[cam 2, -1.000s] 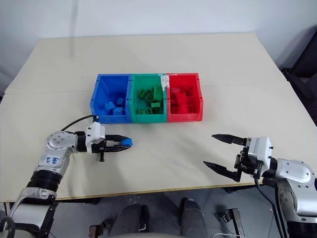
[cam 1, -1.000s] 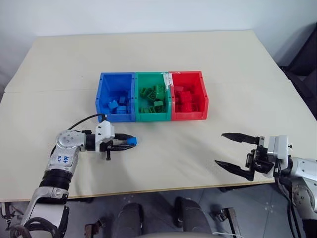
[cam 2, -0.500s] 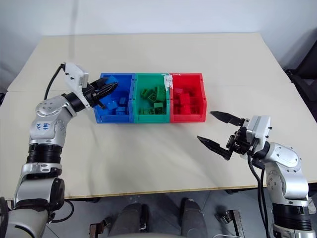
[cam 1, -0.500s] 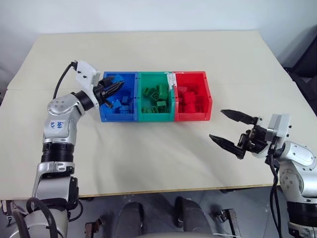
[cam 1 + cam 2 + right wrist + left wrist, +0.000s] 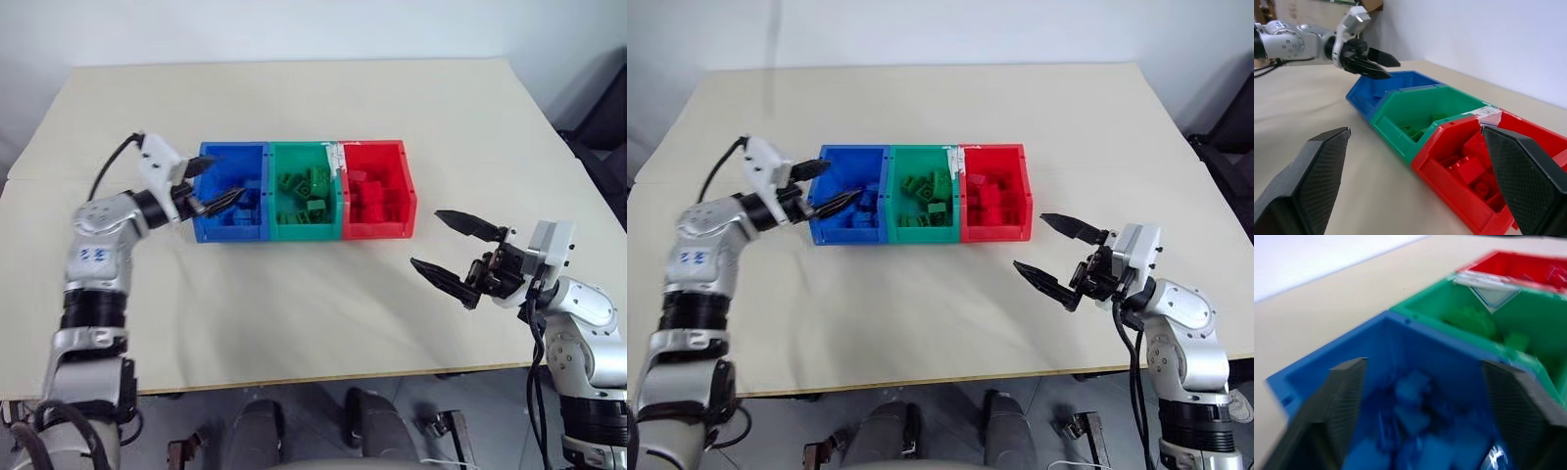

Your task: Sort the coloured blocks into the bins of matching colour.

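- Since the left gripper [image 5: 828, 186] is seen poised over the near-left corner of the blue bin [image 5: 823, 231] with its jaws spread wide and nothing between them, the drop of a blue block is judged to be the step in hand; a clean result calls for the fingers to be lifted straight clear of the rim, so that the bin row is not nudged.
- Blue blocks [image 5: 1413, 404] are found heaped inside the blue bin, green blocks [image 5: 306, 191] inside the green bin [image 5: 272, 186], and red blocks [image 5: 1471, 169] inside the red bin [image 5: 407, 191]; no colour is seen misplaced, though the wrist picture is soft and single bricks cannot be counted with certainty.
- No loose block is observed on the table [image 5: 294, 294], so the sorting is judged complete or nearly so.
- The right gripper [image 5: 453, 257] is held above the table, well apart from the red bin, fully spread and carrying nothing.
- A strip of white tape [image 5: 1488, 113] is noted on the wall shared by the green and red bins.
- No obstruction is recorded between either gripper and the bins.
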Controlling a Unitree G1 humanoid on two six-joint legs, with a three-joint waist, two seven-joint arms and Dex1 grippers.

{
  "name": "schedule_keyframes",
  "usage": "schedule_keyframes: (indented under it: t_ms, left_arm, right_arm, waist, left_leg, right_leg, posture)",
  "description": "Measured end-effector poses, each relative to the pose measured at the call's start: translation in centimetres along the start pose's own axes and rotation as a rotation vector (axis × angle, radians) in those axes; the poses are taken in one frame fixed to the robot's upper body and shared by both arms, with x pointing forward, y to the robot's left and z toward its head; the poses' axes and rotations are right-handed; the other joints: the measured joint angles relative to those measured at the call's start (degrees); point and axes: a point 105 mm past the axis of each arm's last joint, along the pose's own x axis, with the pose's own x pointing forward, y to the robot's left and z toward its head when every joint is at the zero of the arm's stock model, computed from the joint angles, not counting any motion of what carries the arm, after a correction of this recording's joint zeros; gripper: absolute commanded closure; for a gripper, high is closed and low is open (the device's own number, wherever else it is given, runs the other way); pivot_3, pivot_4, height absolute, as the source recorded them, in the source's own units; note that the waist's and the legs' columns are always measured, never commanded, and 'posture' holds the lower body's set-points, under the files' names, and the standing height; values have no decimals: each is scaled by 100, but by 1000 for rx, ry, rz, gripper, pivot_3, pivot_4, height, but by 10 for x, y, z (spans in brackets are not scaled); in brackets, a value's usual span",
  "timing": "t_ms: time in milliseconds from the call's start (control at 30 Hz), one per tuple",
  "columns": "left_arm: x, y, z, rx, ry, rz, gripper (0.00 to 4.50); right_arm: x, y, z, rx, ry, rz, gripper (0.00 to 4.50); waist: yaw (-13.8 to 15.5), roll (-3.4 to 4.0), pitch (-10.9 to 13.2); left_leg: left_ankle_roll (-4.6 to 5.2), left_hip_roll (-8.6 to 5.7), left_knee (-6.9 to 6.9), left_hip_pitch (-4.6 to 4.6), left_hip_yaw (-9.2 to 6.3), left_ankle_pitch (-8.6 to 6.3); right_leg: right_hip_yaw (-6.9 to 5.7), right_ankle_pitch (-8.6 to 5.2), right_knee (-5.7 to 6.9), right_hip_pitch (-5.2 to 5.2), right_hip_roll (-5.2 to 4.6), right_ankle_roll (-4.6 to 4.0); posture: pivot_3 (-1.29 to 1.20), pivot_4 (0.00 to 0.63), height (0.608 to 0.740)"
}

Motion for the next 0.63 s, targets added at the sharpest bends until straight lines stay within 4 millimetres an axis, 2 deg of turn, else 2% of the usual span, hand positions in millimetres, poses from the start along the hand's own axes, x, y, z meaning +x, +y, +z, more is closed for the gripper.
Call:
schedule_keyframes:
  t_ms: [100,167,267,367,500,633]
  left_arm:
    - [-37,-11,-6,34,19,-46,96]
    - [-68,-20,-21,64,94,-56,96]
    - [-100,-33,-43,52,179,-51,96]
    - [-123,-51,-59,31,248,-60,96]
    - [-128,-65,-62,35,238,-60,96]
    - [-118,-62,-46,21,154,17,96]
  right_arm:
    - [0,-1,-5,16,21,55,0]
    - [-1,3,-9,22,48,124,0]
    - [-5,7,-16,34,93,202,0]
    - [-7,8,-22,44,117,256,0]
    - [-8,1,-24,46,127,268,0]
    - [-11,-4,-29,56,137,259,0]
  waist:
    - [-12,0,0]
    - [-34,1,0]
    - [0,1,1]
    - [27,1,1]
    - [28,1,1]
    - [10,1,1]
  left_leg:
    - [-1,5,0,1,4,-2]
    - [-1,7,-1,3,8,-6]
    - [1,9,-1,3,7,-9]
    - [15,6,0,4,8,-23]
    - [21,4,1,5,7,-27]
    - [19,7,1,7,7,-27]
  right_leg:
    - [2,-1,1,-3,-1,-2]
    - [4,-3,3,-7,-2,-6]
    - [2,-5,6,-8,-4,-10]
    - [-1,-6,6,-9,-14,-11]
    - [-3,-6,-3,-10,-19,-12]
    - [-4,-7,11,-12,-17,-13]
  posture:
    - [0,150,740]
    - [0,150,740]
    - [0,150,740]
    - [0,150,740]
    - [0,150,740]
    - [0,150,740]
